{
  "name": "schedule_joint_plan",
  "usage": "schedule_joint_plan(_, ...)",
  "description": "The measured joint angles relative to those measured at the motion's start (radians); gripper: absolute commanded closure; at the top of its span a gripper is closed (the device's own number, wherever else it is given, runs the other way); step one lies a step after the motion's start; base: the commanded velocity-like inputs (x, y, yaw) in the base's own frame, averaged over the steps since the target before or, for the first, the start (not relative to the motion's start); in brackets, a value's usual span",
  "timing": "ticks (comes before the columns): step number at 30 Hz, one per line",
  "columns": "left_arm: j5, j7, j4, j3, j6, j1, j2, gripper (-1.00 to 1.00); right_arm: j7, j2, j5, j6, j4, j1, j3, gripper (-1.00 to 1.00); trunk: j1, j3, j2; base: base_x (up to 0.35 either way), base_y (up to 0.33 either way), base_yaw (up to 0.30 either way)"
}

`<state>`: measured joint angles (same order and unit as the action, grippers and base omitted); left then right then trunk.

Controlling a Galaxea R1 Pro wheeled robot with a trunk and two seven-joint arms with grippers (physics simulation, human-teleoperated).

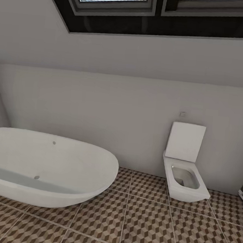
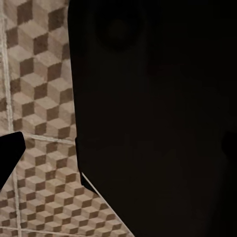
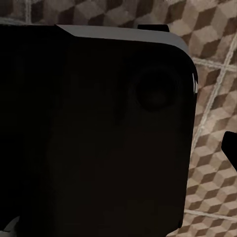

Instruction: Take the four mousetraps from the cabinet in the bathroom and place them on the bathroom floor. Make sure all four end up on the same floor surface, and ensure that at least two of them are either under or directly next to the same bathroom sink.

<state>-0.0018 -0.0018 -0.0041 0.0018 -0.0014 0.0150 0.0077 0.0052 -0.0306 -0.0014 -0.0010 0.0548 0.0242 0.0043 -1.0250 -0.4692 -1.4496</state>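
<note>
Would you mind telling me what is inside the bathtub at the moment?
The bathtub seems to hold some shallow water: its white interior shows a drain at the bottom and a small overflow fitting on the far wall. The near rim covers the closest strip of its floor, so that part cannot be checked.

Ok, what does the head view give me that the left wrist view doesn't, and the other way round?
Head view alone: a white bathtub at left, a white toilet with its lid up at right, the pale wall and a dark-framed window above. Left wrist view alone: a large black body close to the lens, hiding most of the scene, plus a dark tip at the edge. Shared: the bathroom floor with its cube-pattern tiles.
</note>
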Motion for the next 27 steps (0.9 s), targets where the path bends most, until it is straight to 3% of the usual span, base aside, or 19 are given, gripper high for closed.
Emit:
schedule_joint_plan(17, 0.000, 0.002, -0.091, 0.002, 0.000, -0.001, 0.050, -1.00, -0.001, 0.001, 0.003, -0.065, 0.007, 0.000, 0.001, -1.00, 0.000, 0.000, 0.000, 0.000, 0.000, 0.000)
schedule_joint_plan(18, 0.000, 0.002, -0.180, 0.002, 0.000, 0.000, 0.052, -1.00, -0.001, 0.001, 0.003, -0.140, 0.008, 0.000, 0.002, -1.00, 0.000, 0.000, 0.000, 0.000, 0.000, 0.000)
schedule_joint_plan(19, 0.000, 0.002, -0.264, 0.002, 0.000, -0.008, 0.053, -1.00, -0.001, 0.001, 0.003, -0.150, 0.009, 0.000, 0.001, -1.00, 0.000, 0.000, 0.000, 0.000, 0.000, 0.000)
schedule_joint_plan(27, 0.000, 0.004, -0.410, 0.004, 0.000, -0.002, 0.053, -1.00, -0.018, 0.003, 0.005, -0.172, 0.141, 0.000, 0.001, -1.00, 0.000, 0.000, 0.000, 0.000, 0.000, 0.000)
